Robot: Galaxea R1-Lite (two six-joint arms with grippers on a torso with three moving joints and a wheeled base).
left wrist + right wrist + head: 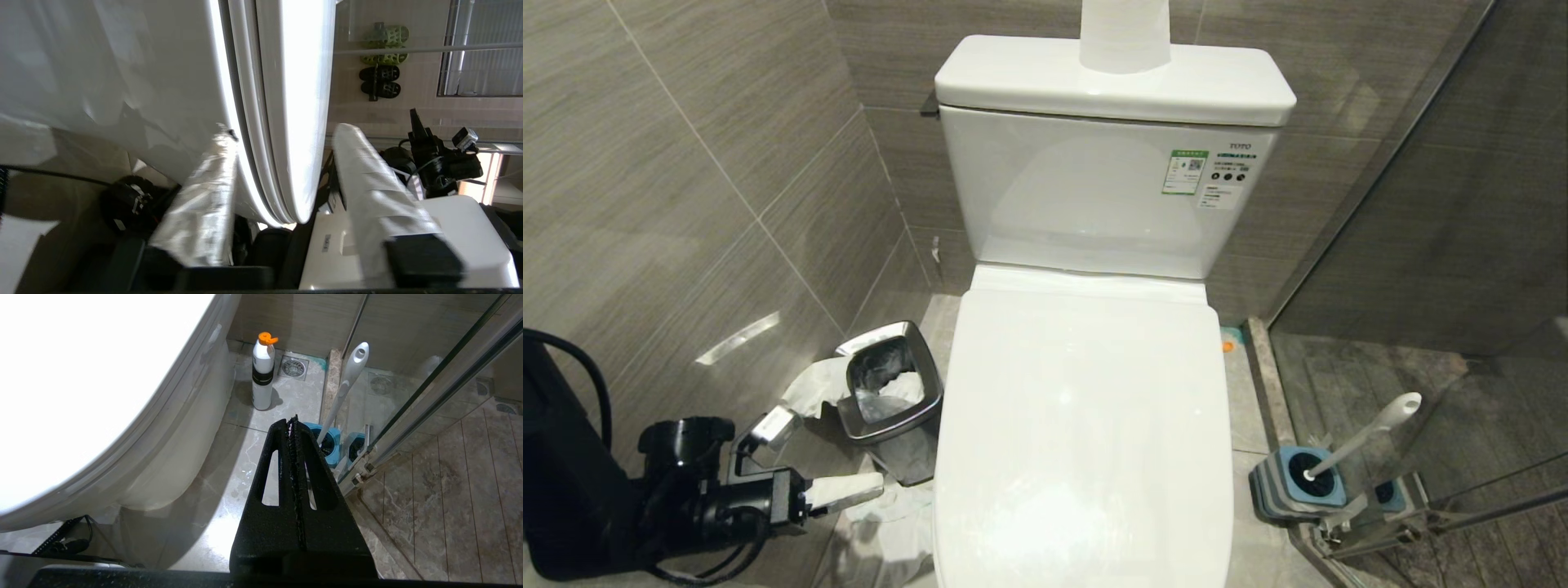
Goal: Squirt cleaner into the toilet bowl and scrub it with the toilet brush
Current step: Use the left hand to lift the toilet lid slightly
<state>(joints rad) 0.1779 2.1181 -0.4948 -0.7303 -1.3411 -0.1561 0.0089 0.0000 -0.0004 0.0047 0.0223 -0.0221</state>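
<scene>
The toilet bowl (1083, 425) has its lid down, so the basin and any cleaner inside are hidden. The left gripper (849, 490) sits low at the bowl's left side, its taped fingers (200, 212) spread apart on either side of the lid and seat rim, not clamping it. The right gripper (295, 428) hangs with its black fingers pressed together, empty. The toilet brush (1364, 437) stands in its blue holder (1298, 482) on the floor to the right; its bristles are hidden. A white bottle with an orange cap (262, 371) stands beside the bowl.

On the tiled floor (1258, 408) stand the toilet bowl (1086, 425), steel bin (892, 400) and brush holder (1294, 483).
</scene>
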